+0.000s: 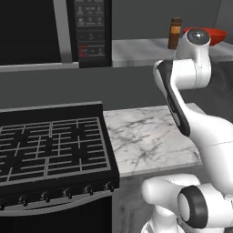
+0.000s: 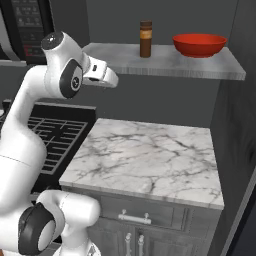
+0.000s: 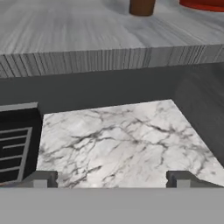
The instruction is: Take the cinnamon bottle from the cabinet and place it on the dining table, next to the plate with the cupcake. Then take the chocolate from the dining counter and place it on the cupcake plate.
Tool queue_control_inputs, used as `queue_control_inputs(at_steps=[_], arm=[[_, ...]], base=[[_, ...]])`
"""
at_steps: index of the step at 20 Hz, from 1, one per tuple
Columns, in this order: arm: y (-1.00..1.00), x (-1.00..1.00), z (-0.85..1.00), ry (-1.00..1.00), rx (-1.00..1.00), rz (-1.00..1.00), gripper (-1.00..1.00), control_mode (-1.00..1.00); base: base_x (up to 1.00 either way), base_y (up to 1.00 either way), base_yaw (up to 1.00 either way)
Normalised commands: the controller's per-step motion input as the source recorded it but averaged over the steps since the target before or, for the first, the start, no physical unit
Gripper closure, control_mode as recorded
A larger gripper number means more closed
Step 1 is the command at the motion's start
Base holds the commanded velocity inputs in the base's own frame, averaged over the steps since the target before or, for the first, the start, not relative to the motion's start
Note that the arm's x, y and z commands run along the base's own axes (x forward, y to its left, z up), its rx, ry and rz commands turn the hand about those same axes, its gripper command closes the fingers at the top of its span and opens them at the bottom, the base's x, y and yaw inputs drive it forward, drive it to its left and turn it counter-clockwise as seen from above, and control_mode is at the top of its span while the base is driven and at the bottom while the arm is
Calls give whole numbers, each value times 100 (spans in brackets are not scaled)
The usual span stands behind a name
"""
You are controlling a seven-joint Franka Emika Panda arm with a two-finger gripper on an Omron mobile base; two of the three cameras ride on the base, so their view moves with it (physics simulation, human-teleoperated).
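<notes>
Brown glass with a dark cap and an orange label, the cinnamon bottle (image 2: 145,39) stands upright on the grey raised shelf (image 2: 165,62) at the upper centre of the right base view, long axis vertical, cap up, with a shallow red bowl (image 2: 199,44) just to its right. The two-finger gripper (image 3: 111,178) hangs lower left of it, fingers spread wide and holding nothing. A high or slanted approach could topple the bottle or knock the bowl.

On the grey shelf (image 2: 200,65) stood one brown cylindrical spice bottle (image 2: 145,39) and one red round bowl (image 2: 199,44); below the shelf lay one white marble desk (image 2: 150,160) and one black stove (image 1: 50,145).
</notes>
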Motion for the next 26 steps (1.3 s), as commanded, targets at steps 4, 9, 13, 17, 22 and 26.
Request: queue_control_inputs(at_steps=[4, 9, 13, 17, 22, 26], arm=[[-59, 0, 87, -29, 1, -20, -100, -100], [-39, 28, 91, -23, 0, -21, -100, -100], [-17, 63, 81, -10, 3, -9, -100, -100], [-3, 59, 12, 1, 2, 3, -100, -100], [-32, 14, 0, 2, 4, 4, -100, -100], [-41, 75, 0, 0, 0, 2, -100, -100]], base=[[0, 0, 0], [0, 0, 0], [0, 0, 0], [0, 0, 0], [0, 0, 0], [0, 0, 0]])
